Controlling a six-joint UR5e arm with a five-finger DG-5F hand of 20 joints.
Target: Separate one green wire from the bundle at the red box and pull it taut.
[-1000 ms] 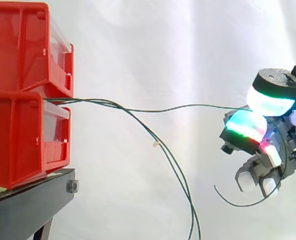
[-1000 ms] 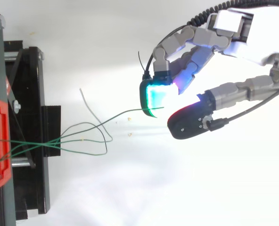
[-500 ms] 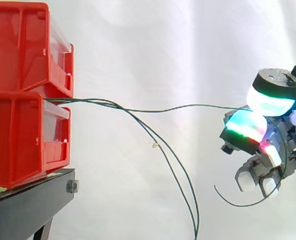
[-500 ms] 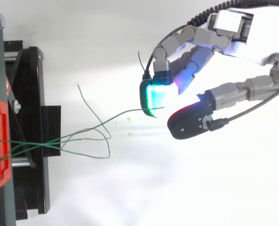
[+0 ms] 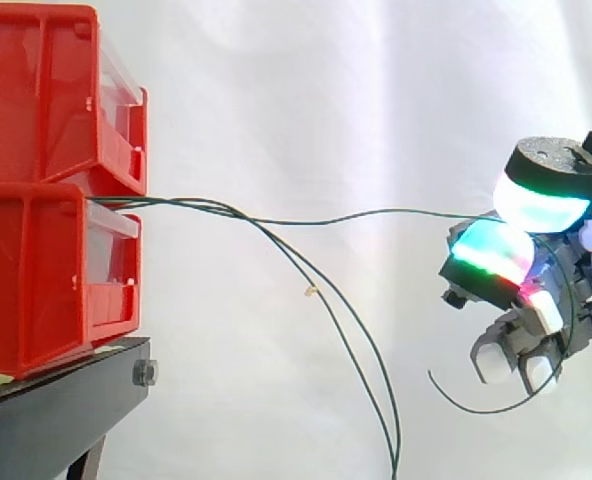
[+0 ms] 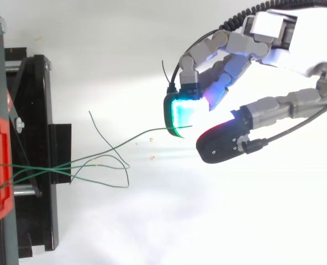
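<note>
One thin green wire (image 5: pixel 376 213) runs nearly level, slightly wavy, from between the stacked red bins (image 5: pixel 36 270) to my hand (image 5: pixel 566 270), where two thick glowing pads (image 5: pixel 536 205) pinch it. From the side I see the loose wires (image 5: pixel 342 340) droop in smooth arcs and a tail curl under the hand. From above they cross and loop beside the black stand (image 6: pixel 33 221).

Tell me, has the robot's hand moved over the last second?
No. The hand sits just as far right of the red bins as before, the green wire pinched between its fingertips.
</note>
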